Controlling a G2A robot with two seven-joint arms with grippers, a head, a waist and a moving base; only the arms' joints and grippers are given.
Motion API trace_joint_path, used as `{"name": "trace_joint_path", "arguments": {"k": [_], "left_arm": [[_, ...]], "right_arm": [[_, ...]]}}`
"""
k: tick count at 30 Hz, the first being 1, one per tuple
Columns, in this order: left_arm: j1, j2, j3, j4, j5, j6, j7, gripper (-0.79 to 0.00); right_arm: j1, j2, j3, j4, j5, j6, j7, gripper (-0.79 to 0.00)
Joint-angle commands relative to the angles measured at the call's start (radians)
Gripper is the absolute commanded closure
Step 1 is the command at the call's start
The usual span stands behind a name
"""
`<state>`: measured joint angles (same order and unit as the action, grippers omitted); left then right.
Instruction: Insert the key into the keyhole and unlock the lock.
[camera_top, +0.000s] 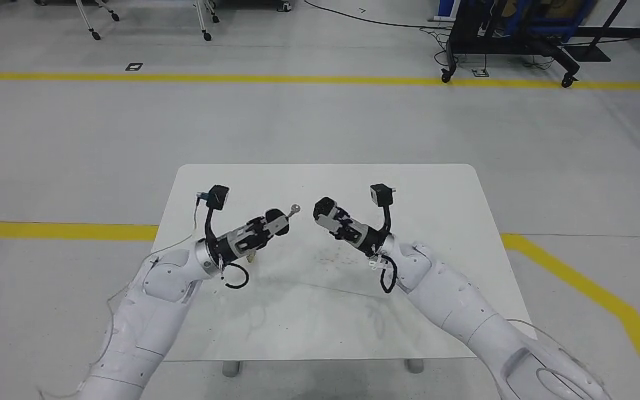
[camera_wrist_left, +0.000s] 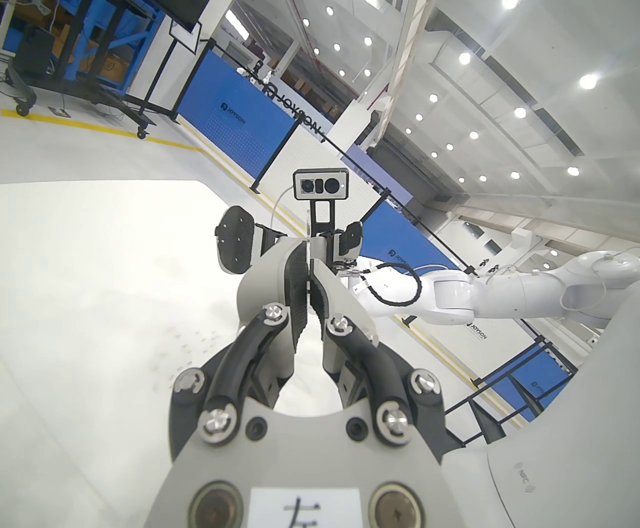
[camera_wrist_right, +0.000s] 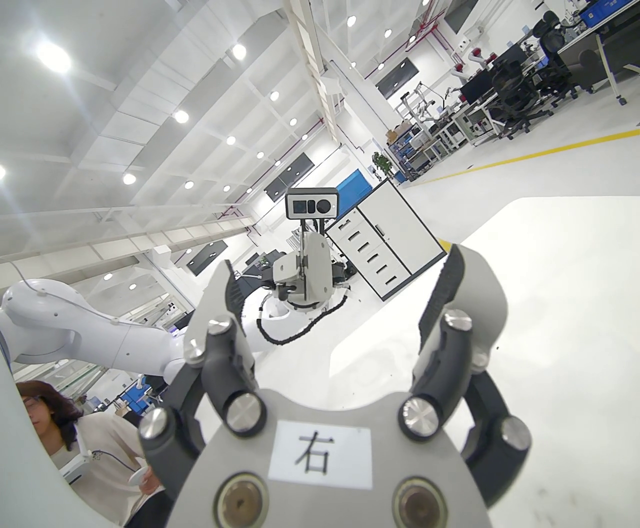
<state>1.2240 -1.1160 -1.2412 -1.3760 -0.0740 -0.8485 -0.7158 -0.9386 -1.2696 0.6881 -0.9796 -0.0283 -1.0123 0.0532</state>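
Note:
Both grippers hover above the middle of the white table (camera_top: 400, 320), tips facing each other a short gap apart. My left gripper (camera_top: 281, 222) is shut, and a small silver key (camera_top: 293, 211) sticks out from its tips toward the other arm. In the left wrist view its fingers (camera_wrist_left: 295, 280) are pressed together on a thin metal edge. My right gripper (camera_top: 322, 209) stands open with nothing between its fingers (camera_wrist_right: 460, 280). From the right wrist view, the left gripper (camera_wrist_right: 304, 260) is straight ahead.
The tabletop under both arms is white, with a small yellowish thing just below the left gripper and faint scuff marks near the middle (camera_top: 330, 265). Yellow floor lines (camera_top: 300, 78) run behind and beside the table. A black wheeled rack (camera_top: 510, 40) stands far back right, and a white drawer cabinet (camera_wrist_right: 380, 245) off the table.

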Motion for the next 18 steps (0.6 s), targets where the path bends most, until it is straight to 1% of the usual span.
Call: {"name": "trace_joint_path", "arguments": {"k": [1,3,6,9,11,13,15,17,18], "left_arm": [[0.014,0.007,-0.014,-0.028,0.006,0.033,-0.022,0.000],[0.020,0.014,-0.028,-0.050,0.016,0.075,-0.052,0.000],[0.024,0.024,-0.043,-0.079,0.036,0.109,-0.100,0.000],[0.037,0.032,-0.064,-0.104,0.091,0.104,-0.116,0.000],[0.046,0.038,-0.067,-0.120,0.108,0.093,-0.141,0.000],[0.049,0.044,-0.070,-0.133,0.145,0.090,-0.173,0.000],[0.047,0.048,-0.069,-0.145,0.175,0.085,-0.198,0.000],[0.045,0.052,-0.068,-0.153,0.202,0.081,-0.209,0.000],[0.045,0.053,-0.065,-0.156,0.205,0.080,-0.212,0.000]], "right_arm": [[0.000,0.000,0.000,0.000,0.000,0.000,0.000,-0.785],[0.000,0.000,0.000,0.000,0.000,0.000,0.000,-0.785],[0.001,0.002,0.014,-0.005,-0.031,0.037,0.018,-0.785],[0.038,0.017,0.046,-0.005,-0.202,0.087,0.066,-0.785],[0.055,0.032,0.064,-0.031,-0.357,0.118,0.108,-0.785],[0.045,0.047,0.075,-0.061,-0.434,0.101,0.163,-0.785],[0.034,0.061,0.094,-0.074,-0.407,0.063,0.218,-0.785],[0.031,0.070,0.090,-0.076,-0.326,0.002,0.314,-0.785],[0.034,0.073,0.084,-0.085,-0.276,0.000,0.360,-0.785]]}}
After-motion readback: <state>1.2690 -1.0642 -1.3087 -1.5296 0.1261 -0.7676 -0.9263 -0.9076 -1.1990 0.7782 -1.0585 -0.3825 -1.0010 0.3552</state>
